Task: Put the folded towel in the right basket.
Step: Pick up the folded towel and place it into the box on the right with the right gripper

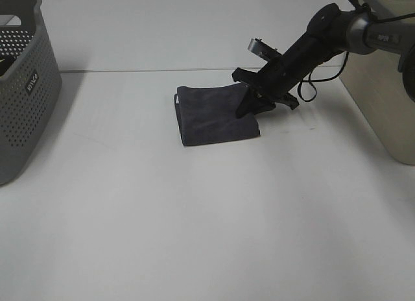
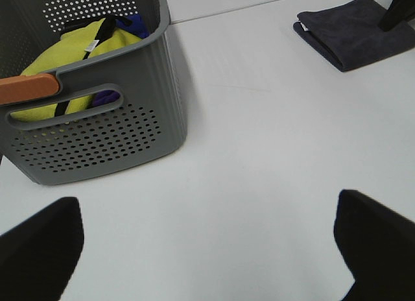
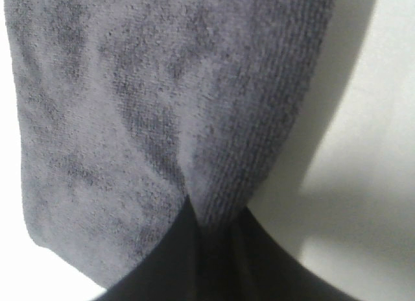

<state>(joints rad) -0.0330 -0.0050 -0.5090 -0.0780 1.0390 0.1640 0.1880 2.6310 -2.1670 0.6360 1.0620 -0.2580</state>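
The folded dark grey towel [image 1: 216, 114] lies flat on the white table [image 1: 194, 223], near the middle. My right gripper [image 1: 249, 106] reaches down onto the towel's right edge. In the right wrist view its black jaws meet at the gripper [image 3: 206, 233] and pinch a ridge of the towel [image 3: 142, 119]. The right basket [image 1: 389, 100] is beige and stands at the table's right edge, partly cut off. My left gripper [image 2: 207, 249] is open and empty above bare table, with both black fingertips [image 2: 39, 249] in sight. The towel also shows far off in the left wrist view [image 2: 353, 32].
A grey perforated basket [image 1: 23, 87] stands at the left edge. In the left wrist view this basket [image 2: 97, 139] holds yellow cloth [image 2: 61, 67] and has an orange-wrapped handle. A black cable hangs under the right arm [image 1: 308, 87].
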